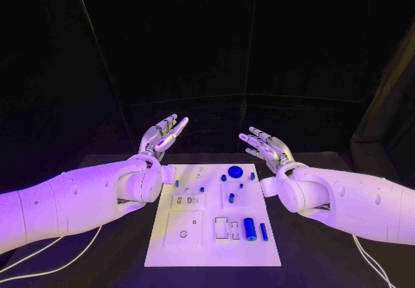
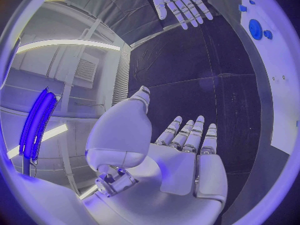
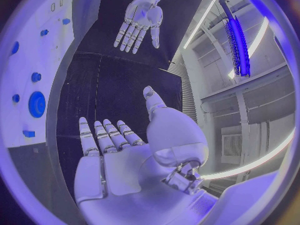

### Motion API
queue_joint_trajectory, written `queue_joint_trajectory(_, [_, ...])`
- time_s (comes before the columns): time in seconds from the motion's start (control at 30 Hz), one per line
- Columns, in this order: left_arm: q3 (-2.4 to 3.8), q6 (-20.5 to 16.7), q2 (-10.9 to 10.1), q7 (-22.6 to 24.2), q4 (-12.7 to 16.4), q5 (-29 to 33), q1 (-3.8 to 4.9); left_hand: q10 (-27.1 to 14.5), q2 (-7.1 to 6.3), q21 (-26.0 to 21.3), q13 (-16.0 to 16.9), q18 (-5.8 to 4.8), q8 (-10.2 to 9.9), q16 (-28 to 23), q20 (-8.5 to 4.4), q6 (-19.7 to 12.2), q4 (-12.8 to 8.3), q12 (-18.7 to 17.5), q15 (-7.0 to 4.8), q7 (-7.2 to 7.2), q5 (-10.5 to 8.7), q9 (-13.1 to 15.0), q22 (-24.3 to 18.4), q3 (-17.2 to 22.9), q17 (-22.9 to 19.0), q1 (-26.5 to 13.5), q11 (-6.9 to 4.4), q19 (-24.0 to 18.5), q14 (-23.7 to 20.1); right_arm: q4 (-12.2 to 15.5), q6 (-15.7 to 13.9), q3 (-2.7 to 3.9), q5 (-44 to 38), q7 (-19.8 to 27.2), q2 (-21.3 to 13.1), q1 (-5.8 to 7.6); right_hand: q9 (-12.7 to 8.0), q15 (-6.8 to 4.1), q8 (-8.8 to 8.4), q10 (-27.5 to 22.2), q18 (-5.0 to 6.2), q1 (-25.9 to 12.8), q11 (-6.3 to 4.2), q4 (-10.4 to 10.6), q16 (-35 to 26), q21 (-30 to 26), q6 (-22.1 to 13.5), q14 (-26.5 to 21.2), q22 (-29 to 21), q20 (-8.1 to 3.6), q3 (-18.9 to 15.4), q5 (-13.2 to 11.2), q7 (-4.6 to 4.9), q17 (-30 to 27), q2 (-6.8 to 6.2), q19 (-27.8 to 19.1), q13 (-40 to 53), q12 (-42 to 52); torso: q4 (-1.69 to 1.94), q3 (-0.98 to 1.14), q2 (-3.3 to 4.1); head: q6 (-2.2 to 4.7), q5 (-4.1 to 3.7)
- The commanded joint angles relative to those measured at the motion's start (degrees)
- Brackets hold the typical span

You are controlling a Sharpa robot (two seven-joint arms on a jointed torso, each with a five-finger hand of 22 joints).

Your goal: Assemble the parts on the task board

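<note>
The white task board [image 1: 164, 249] lies in the middle of the black table. Small blue parts sit on it: a round disc [image 1: 235, 171] near the far edge, a thick cylinder [image 1: 249, 228] and a thin peg [image 1: 264, 231] toward the near right. My left hand [image 1: 164, 135] is raised beyond the board's far left corner, fingers spread, holding nothing. My right hand [image 1: 264, 146] hovers beyond the far right corner, also spread and empty. The left wrist view shows my left hand [image 2: 187, 155] against the dark curtain, with the right hand [image 2: 178, 2] opposite. The disc [image 3: 37, 104] appears beside my right hand [image 3: 115, 150].
Black table surface [image 1: 311, 258] surrounds the board on every side. White cables [image 1: 52, 258] trail across the near left of the table, and another cable [image 1: 372, 261] runs at the near right. A dark curtain hangs behind the table.
</note>
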Motion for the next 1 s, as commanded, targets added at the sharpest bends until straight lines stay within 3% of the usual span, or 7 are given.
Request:
queue_joint_trajectory(0.03, [-0.08, 4.73, 0.15, 3.55, -0.25, 2.79, 0.28, 0.53, 0.02, 0.33, 0.09, 0.69, 0.39, 0.27, 0.37, 0.54, 0.19, 0.35, 0.17, 4.3, 0.19, 0.1, 0.08, 0.01, 0.11, 0.8, 0.32, 0.1, 0.66, -0.84, 9.27, -0.67, -2.46, -1.84, 0.35, 0.92, 0.93, 1.62, 1.51, 11.93, 3.3, 9.84, 2.19, -6.13, 2.64, 4.29, 8.95, 14.16, 2.18, 0.12, 1.15, -0.48, 7.82, 1.26, 0.05, 12.85, 0.97, 1.63, 0.0, 0.0, 0.02, 0.0, 0.02])
queue_joint_trajectory(0.13, [-0.08, 4.73, 0.15, 3.55, -0.25, 2.79, 0.28, 1.79, 0.25, 0.58, 0.23, 0.85, 0.55, 0.72, 0.48, 1.53, 0.02, 0.52, 0.46, 4.94, 0.18, 0.21, 0.25, -0.06, 0.37, 1.18, 0.98, 0.68, 2.39, -1.28, 10.53, -1.19, -2.71, -2.1, 0.53, 1.41, 2.11, 0.63, 3.82, 29.98, 5.97, 15.54, 2.13, -6.8, 6.89, 8.99, 20.16, 32.05, 4.08, 0.08, 3.09, -0.81, 7.94, 2.64, -0.56, 23.43, 2.4, 5.38, 0.0, 0.0, 0.02, 0.0, 0.02])
queue_joint_trajectory(0.2, [-0.08, 4.73, 0.15, 3.55, -0.25, 2.79, 0.28, 3.07, 0.41, 0.91, 0.36, 0.77, 0.71, 1.3, 0.48, 2.5, -0.13, 0.72, 0.74, 5.48, 0.19, 0.31, 0.47, -0.11, 0.67, 1.43, 1.44, 1.56, 4.52, -1.37, 10.79, -1.29, -2.76, -2.16, 0.57, 1.52, 2.74, -0.38, 5.22, 33.88, 7.04, 17.37, 1.21, -7.83, 8.09, 10.42, 26.25, 36.01, 4.52, -0.15, 4.13, -1.47, 7.53, 2.82, -0.46, 26.11, 2.57, 6.62, 0.0, 0.0, 0.02, 0.0, 0.02])
queue_joint_trajectory(0.23, [-0.09, 5.98, -1.57, 2.85, -1.05, 4.06, 0.31, 4.85, 0.61, 1.33, 0.54, 0.53, 0.92, 2.09, 0.57, 3.71, -0.31, 1.02, 1.09, 6.05, 0.3, 0.44, 0.73, -0.15, 1.04, 1.72, 2.03, 2.65, 7.1, -4.97, 4.93, -1.24, -12.71, -0.21, -0.32, 1.63, 2.94, -1.21, 5.87, 36.04, 7.68, 18.51, 0.53, -7.83, 8.55, 11.47, 30.32, 38.66, 4.77, -0.26, 4.95, -1.69, 6.94, 2.66, -0.67, 28.22, 2.32, 6.96, -0.1, -0.14, -0.09, -0.84, -0.99])
queue_joint_trajectory(0.33, [-0.1, 6.62, -2.41, 2.83, -0.67, 4.09, 0.31, 21.47, 1.34, 5.11, 2.43, -0.72, 2.72, 6.92, 0.51, 12.01, -1.62, 5.2, 2.34, 8.06, 0.12, 1.38, 2.84, -0.22, 3.05, 3.3, 4.19, 11.95, 21.69, -6.27, 4.43, -1.21, -17.93, -0.73, -0.43, 1.87, 3.17, -3.07, 6.97, 40.8, 7.95, 20.37, -0.86, -8.05, 9.41, 13.87, 38.19, 44.36, 5.43, -2.06, 6.91, -2.22, 5.94, 2.43, -1.5, 32.79, 1.9, 7.4, -0.07, -0.14, 0.09, -0.88, -1.11])
queue_joint_trajectory(0.57, [-0.11, 8.65, -4.27, 2.62, 0.71, 3.04, 0.32, 40.35, 1.91, 15.01, 3.68, 2.14, 7.86, 11.79, 0.07, 32.66, -4.92, 10.98, -1.18, 6.45, 0.18, 3.52, 7.28, -0.58, 4.33, 6.48, 1.44, 35.55, 35.58, -8.09, 4.83, -1.16, -30.31, -3.37, -0.62, 3.28, 2.5, -6.06, 6.27, 47.1, 7.72, 21.58, -2.63, -8.11, 9.79, 18.56, 43.11, 53.51, 7.22, -5.5, 10.84, -2.31, 4.84, 2.43, -3.66, 38.61, 1.73, 6.03, 0.33, -0.21, 0.85, -1.29, -1.08])
queue_joint_trajectory(1.0, [-0.11, 13.23, -10.22, 1.51, 8.73, -1.95, 0.5, 52.21, 2.83, 15.69, 2.98, 2.19, 7.18, 11.71, -3.15, 39.76, -10.95, 10.28, -4.59, 3.8, 0.21, 2.21, 6.02, -0.32, 5.49, 11.32, -1.95, 46.31, 46.53, -10.6, 10.27, -0.95, -61.06, -15.87, 1.19, 7.61, 2.3, -9.65, 4.84, 54.24, 7.59, 20.01, -5.18, -7.91, 11.49, 31.67, 48.24, 65.65, 14.7, -9.52, 13.59, -1.49, 2.94, 4.23, -7.41, 43.38, 1.83, 3.5, 1.2, -0.74, 3.94, -0.48, -1.86])
